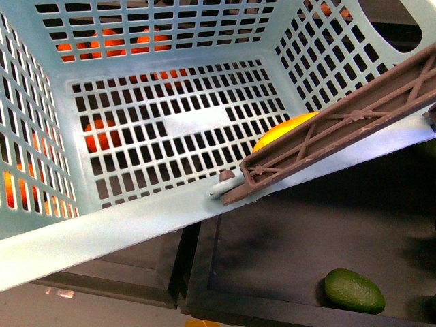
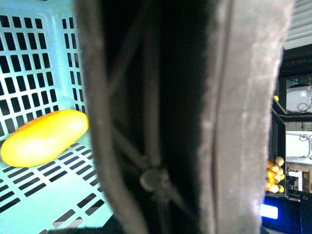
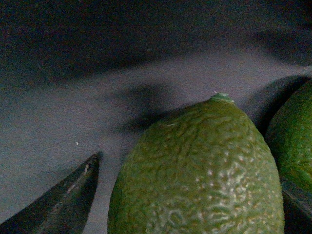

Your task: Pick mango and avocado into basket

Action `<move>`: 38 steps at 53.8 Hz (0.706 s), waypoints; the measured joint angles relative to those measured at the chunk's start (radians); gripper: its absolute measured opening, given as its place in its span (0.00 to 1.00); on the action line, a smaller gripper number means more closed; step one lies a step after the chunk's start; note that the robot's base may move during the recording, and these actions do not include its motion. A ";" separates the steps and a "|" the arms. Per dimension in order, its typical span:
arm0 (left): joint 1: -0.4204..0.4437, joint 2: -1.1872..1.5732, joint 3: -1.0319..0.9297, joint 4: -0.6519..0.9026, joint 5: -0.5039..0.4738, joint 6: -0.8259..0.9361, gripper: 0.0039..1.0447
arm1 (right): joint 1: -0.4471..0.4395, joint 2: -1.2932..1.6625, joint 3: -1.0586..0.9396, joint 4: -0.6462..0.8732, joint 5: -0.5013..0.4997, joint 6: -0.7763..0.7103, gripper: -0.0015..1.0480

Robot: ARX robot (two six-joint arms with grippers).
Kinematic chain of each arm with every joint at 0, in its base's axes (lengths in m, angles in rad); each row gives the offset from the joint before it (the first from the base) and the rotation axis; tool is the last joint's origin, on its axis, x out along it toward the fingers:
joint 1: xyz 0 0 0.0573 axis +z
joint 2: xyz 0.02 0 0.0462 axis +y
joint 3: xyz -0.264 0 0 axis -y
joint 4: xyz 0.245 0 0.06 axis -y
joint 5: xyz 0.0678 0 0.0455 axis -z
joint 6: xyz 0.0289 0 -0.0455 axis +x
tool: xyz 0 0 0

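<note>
The light teal basket [image 1: 136, 225] hangs tilted close in front of the front camera. The yellow mango [image 1: 283, 131] lies on its slotted floor, and it also shows in the left wrist view [image 2: 44, 137]. My left gripper is shut on the grey-brown basket handle [image 1: 340, 126], which fills the left wrist view [image 2: 195, 117] and hides the fingers. My right gripper [image 3: 190, 173] is open around a dark green avocado [image 3: 200, 175] on a dark tray floor, with one finger [image 3: 63, 204] on each side. The arm itself is out of the front view.
A second avocado [image 3: 295, 136] lies right beside the one between my fingers. One avocado [image 1: 353, 291] lies in the dark tray [image 1: 286, 231] below the basket. Oranges [image 1: 102, 133] show through the basket lattice. Shelves with fruit [image 2: 275, 175] stand far behind.
</note>
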 joint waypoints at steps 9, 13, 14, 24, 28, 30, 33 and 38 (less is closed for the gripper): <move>0.000 0.000 0.000 0.000 0.000 0.000 0.13 | -0.004 -0.001 -0.006 0.001 0.000 0.002 0.63; 0.000 0.000 0.000 0.000 0.000 0.000 0.13 | -0.005 -0.007 -0.016 0.005 0.000 0.003 0.62; 0.000 0.000 0.000 0.000 0.000 0.000 0.13 | -0.005 -0.010 -0.021 0.005 0.000 0.004 0.62; 0.000 0.000 0.000 0.000 0.000 0.000 0.13 | -0.003 -0.079 -0.085 0.032 -0.027 0.023 0.61; 0.000 0.000 0.000 0.000 0.001 0.000 0.13 | 0.002 -0.142 -0.122 0.060 -0.061 0.031 0.61; 0.000 0.000 0.000 0.000 0.001 0.000 0.13 | 0.005 -0.184 -0.143 0.073 -0.085 0.032 0.61; 0.000 0.000 0.000 0.000 0.001 0.000 0.13 | 0.012 -0.280 -0.188 0.090 -0.128 0.032 0.61; 0.000 0.000 0.000 0.000 0.000 0.000 0.13 | 0.024 -0.470 -0.275 0.101 -0.188 0.026 0.61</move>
